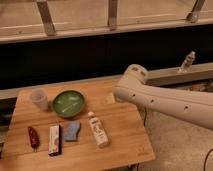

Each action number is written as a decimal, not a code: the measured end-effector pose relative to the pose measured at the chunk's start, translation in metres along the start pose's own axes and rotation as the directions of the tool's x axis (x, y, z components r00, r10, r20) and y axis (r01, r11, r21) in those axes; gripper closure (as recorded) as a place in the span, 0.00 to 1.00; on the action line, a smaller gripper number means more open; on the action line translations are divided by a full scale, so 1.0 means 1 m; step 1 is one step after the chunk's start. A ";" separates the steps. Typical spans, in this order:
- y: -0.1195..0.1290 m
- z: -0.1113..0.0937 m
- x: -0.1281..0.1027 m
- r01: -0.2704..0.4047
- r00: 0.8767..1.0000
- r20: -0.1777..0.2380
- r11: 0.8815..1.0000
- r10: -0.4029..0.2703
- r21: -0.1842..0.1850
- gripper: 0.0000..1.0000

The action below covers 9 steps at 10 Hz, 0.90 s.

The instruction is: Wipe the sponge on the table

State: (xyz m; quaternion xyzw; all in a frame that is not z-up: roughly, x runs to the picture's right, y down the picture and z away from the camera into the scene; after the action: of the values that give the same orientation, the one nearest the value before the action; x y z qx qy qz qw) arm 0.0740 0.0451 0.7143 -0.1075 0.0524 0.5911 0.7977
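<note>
- Flat blue-grey soft sponge (pixel 72 131) lies on light-brown wooden plank counter (pixel 123 131).
- Likely light and squashy; pinch across its narrow middle.
- Claw out of view beyond white arm (pixel 165 100); can't tell its state.

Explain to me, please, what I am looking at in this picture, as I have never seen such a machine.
This is a single camera view looking down at a wooden table. The thick white tube coming in from the right is the robot's arm, bent at a rounded joint near the table's right side. Its claw is out of view, so the picture does not show whether it holds anything. On the table are a clear cup, a green bowl, a small blue-grey sponge, a white bottle lying on its side, a white-and-red packet and a small dark red item. The sponge lies untouched between the packet and the bottle.
</note>
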 end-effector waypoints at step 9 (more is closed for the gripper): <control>0.102 0.011 -0.001 0.222 0.974 -0.014 0.971 -0.224 -0.092 0.20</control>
State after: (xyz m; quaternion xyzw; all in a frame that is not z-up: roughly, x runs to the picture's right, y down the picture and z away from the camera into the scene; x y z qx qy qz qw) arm -0.0237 0.0754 0.7136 -0.1555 0.0229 0.4981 0.8527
